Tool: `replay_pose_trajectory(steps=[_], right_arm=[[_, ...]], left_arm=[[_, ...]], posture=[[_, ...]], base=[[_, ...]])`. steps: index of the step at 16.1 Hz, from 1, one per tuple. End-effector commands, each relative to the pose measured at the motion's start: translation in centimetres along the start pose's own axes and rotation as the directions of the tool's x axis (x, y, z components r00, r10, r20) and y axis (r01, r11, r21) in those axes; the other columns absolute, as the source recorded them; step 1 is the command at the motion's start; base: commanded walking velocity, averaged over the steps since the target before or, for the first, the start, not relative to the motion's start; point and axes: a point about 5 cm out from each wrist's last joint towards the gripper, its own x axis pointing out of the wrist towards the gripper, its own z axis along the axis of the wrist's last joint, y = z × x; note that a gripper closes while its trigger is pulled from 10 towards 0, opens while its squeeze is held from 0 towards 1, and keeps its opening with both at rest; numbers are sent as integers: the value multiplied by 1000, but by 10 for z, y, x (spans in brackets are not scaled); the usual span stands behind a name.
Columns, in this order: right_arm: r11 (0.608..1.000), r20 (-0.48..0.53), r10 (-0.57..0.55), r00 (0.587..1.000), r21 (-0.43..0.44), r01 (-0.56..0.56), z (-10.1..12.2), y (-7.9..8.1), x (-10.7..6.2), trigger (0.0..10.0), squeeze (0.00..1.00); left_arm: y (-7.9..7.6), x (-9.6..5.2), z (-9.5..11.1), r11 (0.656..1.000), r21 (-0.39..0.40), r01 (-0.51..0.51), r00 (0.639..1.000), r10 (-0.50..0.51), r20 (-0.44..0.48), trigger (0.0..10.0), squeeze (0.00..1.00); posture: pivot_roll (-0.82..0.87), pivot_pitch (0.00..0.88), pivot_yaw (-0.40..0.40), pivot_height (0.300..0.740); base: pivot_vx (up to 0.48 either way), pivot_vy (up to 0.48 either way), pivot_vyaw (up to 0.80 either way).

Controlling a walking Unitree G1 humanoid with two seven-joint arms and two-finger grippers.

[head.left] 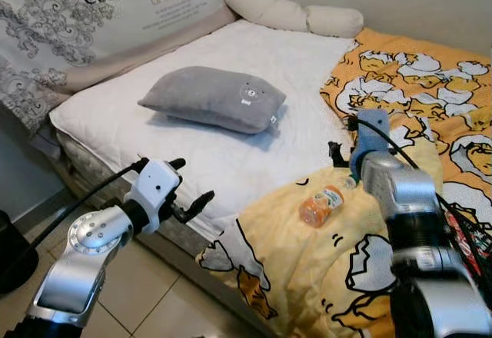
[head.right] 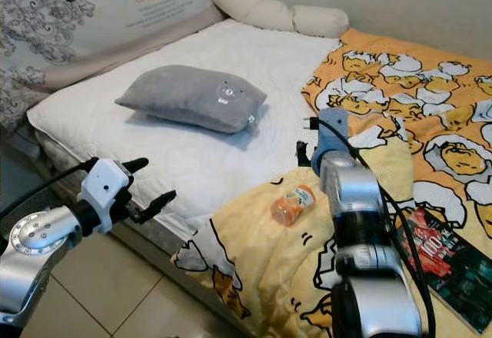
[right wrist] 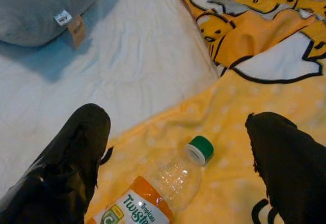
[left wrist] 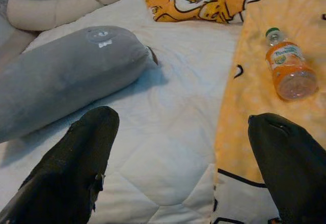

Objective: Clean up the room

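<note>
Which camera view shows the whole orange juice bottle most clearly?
The left wrist view: the orange juice bottle lies whole on the yellow blanket, green cap and label visible. The right wrist view is closer, between the open right gripper fingers, but cuts off its lower part. Both eye views show it small.

A home bedroom: a bed (head.left: 192, 146) with pillow (head.left: 211, 98) and blanket (head.left: 307, 261).

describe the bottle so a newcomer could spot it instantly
On the bed, find the pale yellow duck-print blanket draped over the near edge. The bottle lies on its side there, just ahead of the right gripper. It is clear plastic with an orange label and a green cap.
</note>
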Motion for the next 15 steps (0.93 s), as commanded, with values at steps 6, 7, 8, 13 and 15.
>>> replay_pose_trajectory(steps=[6,7,8,13,15], right_arm=[[999,-1,31,1000,-28,-31,9,11,15,10000,0],[1000,-14,21,1000,-21,-21,6,11,17,10000,0],[1000,-38,5,999,26,-4,0,11,21,10000,0],[994,-111,-18,994,103,29,-18,16,28,10000,0],[994,-143,0,990,110,15,-27,24,28,10000,0]], left_arm=[[-10,-3,-4,1000,2,17,1000,-17,-15,10000,0],[-12,-3,-6,1000,-1,16,1000,-16,-18,10000,0],[-15,-4,-6,1000,-4,16,1000,-16,-20,10000,0],[-17,1,-1,999,7,53,999,-53,-12,10000,0],[-18,-3,0,997,10,77,997,-77,-18,10000,0]], posture=[[-18,0,-17,740],[-17,0,-16,740],[-15,0,-16,740],[-9,0,0,740],[5,0,5,740]], base=[[0,0,0],[0,0,0],[0,0,0],[0,0,0],[0,0,0]])
